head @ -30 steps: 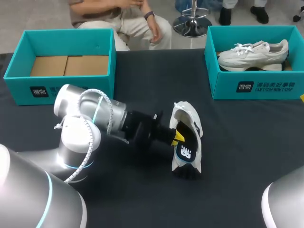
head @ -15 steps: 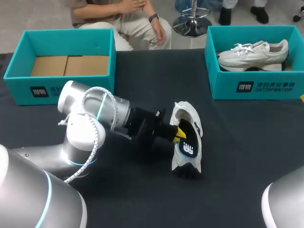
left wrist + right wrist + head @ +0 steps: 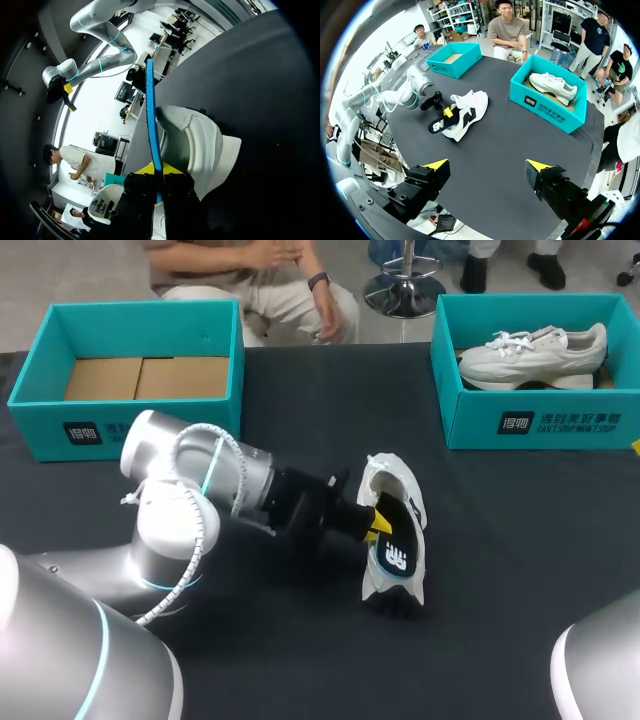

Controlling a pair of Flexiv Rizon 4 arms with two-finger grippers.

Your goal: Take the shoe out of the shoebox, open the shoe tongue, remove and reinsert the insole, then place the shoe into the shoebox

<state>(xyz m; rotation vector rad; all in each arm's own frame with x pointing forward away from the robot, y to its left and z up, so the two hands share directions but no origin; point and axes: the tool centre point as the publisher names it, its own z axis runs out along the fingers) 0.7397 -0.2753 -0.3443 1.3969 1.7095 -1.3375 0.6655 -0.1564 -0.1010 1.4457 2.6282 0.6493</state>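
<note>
The right end effector [image 3: 487, 165], fingers spread wide, hangs over the black counter [image 3: 520, 145]. Ahead lies a white low-top sneaker [image 3: 467, 112], its black flat insole [image 3: 437, 125] pinched by the left end effector [image 3: 447, 111].

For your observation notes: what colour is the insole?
Black insole with white print; clearest in right wrist view.

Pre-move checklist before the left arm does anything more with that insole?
1. Left gripper shut on insole: ok.
2. Insole clear of shoe: no, it is still partly inside.
3. Shoe resting on table: ok.
4. Right gripper open, away from shoe: ok.
5. Left shoebox free for the shoe: ok, only its cardboard floor shows.
</note>
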